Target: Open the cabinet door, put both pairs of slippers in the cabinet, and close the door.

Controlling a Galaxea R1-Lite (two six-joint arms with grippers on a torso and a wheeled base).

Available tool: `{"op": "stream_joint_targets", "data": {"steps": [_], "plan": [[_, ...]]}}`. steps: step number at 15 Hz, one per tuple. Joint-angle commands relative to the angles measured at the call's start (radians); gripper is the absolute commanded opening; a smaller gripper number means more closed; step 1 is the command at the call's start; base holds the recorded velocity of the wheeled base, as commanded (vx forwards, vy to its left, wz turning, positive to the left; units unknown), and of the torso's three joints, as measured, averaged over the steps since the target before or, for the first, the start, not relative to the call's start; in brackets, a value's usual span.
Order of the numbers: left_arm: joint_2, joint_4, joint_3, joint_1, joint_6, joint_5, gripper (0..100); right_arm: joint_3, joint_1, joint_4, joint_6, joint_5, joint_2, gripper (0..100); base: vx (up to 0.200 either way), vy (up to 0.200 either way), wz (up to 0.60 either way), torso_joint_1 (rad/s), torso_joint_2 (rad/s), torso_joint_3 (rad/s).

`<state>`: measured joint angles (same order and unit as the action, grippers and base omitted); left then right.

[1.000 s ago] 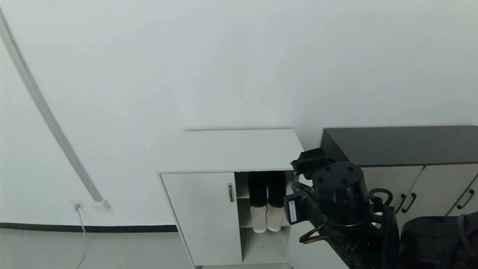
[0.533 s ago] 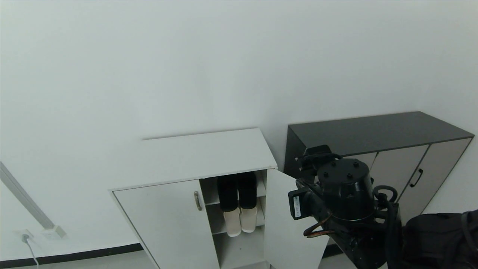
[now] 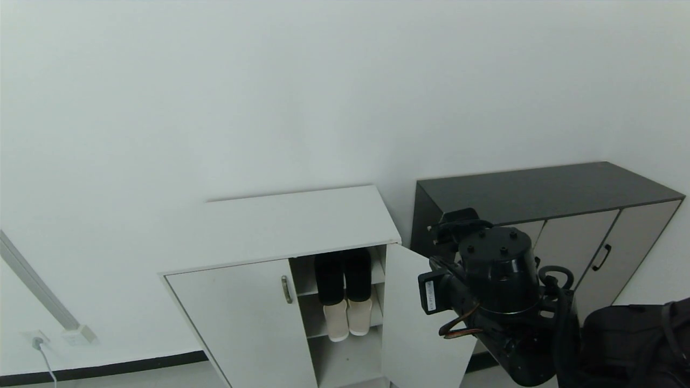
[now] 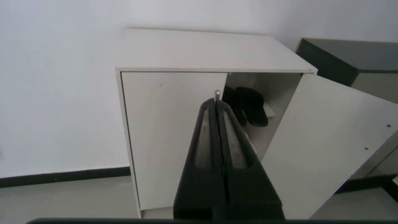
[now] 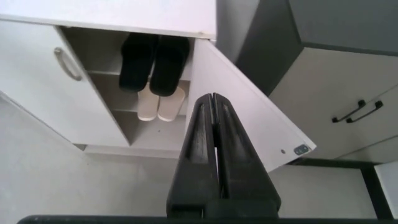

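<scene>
White cabinet [image 3: 291, 226] stands against the wall, with a dark-topped cabinet [image 3: 539, 188] just beside it on the robot's right. Left door [image 3: 242, 323] is closed, metal handle [image 3: 287, 289] at its inner edge. Right door [image 3: 415, 323] is swung wide open, its leaf angled out toward the robot.

Both pairs are inside the open right half:
- black slippers [image 3: 343, 272] on the upper shelf, side by side and touching, front ends hanging past the shelf edge
- white slippers [image 3: 347, 319] on the shelf below, directly under the black pair, also side by side, ends sticking out a bit over the shelf front

Left claw [image 4: 216, 109]: fingers pressed together, nothing between them. It points at the cabinet front, about where the closed door meets the opening, and is apart from the cabinet.

Right claw [image 5: 212, 102]: fingers together too, nothing held. It points down at the inner face of the open door. Can't tell whether it touches the door.

Wall outlet [image 3: 36, 341] with a cable plugged in sits low on the wall, well to the left of the cabinet.
</scene>
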<state>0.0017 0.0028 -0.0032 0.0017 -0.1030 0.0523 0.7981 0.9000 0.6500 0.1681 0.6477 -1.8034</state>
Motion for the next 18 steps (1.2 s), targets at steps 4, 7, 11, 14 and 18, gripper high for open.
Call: {"op": "stream_joint_targets", "data": {"steps": [4, 7, 11, 14, 18], "plan": [[0.001, -0.001, 0.000, 0.000, 0.000, 0.000, 0, -0.003, 0.000, 0.005, -0.001, 0.000, -0.011, 0, -0.200, 0.000, 0.00, 0.005, 0.01, -0.002], [0.001, -0.001, 0.000, 0.000, 0.000, 0.000, 0, -0.007, -0.006, 0.008, -0.001, 0.000, -0.024, 0, -0.200, 0.000, 0.00, -0.009, 0.00, 0.001], [0.001, -0.001, 0.000, 0.000, -0.001, 0.001, 0, -0.007, -0.023, 0.053, -0.018, 0.000, -0.037, 0, 0.000, 0.000, 0.00, 0.000, 0.00, 0.000], [0.001, 0.000, 0.000, 0.000, -0.006, 0.015, 0, -0.022, -0.067, 0.094, -0.030, -0.002, -0.048, 0, 0.000, 0.000, 0.00, 0.000, 0.00, 0.000], [0.001, 0.000, 0.000, 0.000, -0.004, 0.014, 0, 0.075, -0.236, 0.085, -0.067, -0.131, -0.062, 0, 0.000, 0.000, 0.00, 0.000, 0.00, 0.000]]}}
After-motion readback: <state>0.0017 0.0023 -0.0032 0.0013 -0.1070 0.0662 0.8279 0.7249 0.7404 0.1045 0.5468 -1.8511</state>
